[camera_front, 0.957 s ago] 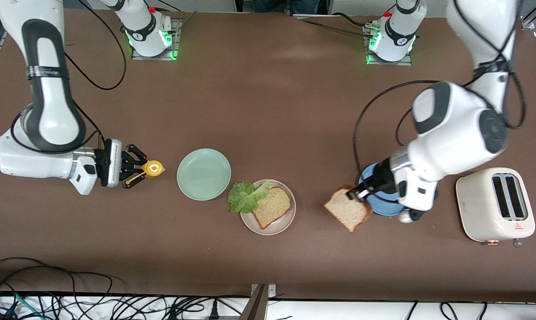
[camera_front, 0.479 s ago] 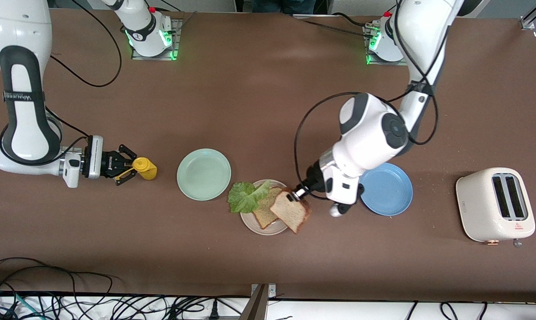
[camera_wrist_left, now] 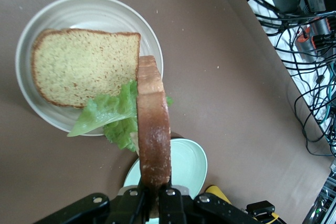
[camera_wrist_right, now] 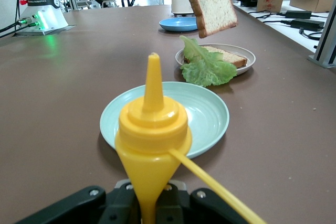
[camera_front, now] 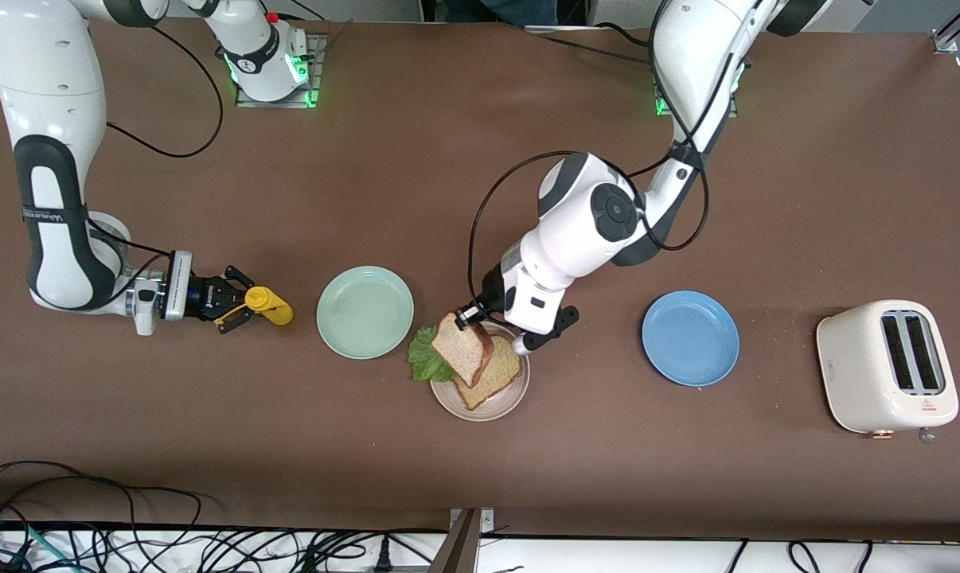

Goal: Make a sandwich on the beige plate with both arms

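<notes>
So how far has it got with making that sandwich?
Done: one bread slice lies on the beige plate, with the lettuce leaf hanging over the plate's rim. In hand: the left claw holds the second slice in the air over the plate. The right claw grips a yellow squeeze bottle beside the mint-green plate. Left: setting that top slice down, probably on the lettuce.

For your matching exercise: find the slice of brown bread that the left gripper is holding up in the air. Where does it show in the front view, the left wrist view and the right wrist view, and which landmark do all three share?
Front view: the held slice of brown bread, over the round beige plate.
Left wrist view: edge-on, crust toward the camera.
Right wrist view: hanging at the top of the picture.
Shared landmark: the crinkled green lettuce leaf on that plate.
</notes>
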`<action>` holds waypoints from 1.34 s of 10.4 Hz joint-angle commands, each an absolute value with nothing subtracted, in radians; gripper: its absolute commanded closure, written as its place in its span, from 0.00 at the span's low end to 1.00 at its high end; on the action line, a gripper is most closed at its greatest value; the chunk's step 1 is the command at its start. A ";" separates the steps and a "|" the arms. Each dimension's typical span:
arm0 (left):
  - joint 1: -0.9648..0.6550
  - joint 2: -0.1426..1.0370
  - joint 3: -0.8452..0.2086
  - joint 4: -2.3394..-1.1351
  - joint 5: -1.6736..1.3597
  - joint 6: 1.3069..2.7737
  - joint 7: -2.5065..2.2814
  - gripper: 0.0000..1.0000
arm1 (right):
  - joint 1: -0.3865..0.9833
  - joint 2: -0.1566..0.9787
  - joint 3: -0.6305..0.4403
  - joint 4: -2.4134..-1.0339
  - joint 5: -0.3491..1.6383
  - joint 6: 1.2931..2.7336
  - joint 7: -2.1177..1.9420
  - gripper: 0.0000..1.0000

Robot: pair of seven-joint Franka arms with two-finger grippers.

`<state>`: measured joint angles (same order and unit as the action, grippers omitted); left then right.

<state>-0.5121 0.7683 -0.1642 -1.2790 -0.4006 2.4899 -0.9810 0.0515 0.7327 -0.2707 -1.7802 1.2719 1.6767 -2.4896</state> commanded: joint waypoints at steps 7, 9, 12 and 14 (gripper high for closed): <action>-0.546 0.880 -0.147 -1.255 -0.431 2.669 -0.966 1.00 | 0.032 0.666 -0.425 -1.779 1.174 1.667 -2.455 0.00; -0.542 0.887 -0.147 -1.258 -0.433 2.669 -0.965 0.96 | 0.032 0.576 -0.442 -1.784 1.024 1.681 -2.216 0.00; -0.531 0.896 -0.147 -1.262 -0.434 2.669 -0.974 0.44 | 0.032 0.456 -0.442 -1.786 0.864 1.707 -1.806 0.00; -0.523 0.897 -0.147 -1.266 -0.433 2.669 -0.966 0.23 | 0.037 0.364 -0.431 -1.786 0.726 1.707 -1.529 0.00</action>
<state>-0.5246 0.8896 -0.1509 -1.2784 -0.4006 2.6600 -0.9809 0.0326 0.4419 -0.4454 -1.7632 0.8094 1.6901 -1.6977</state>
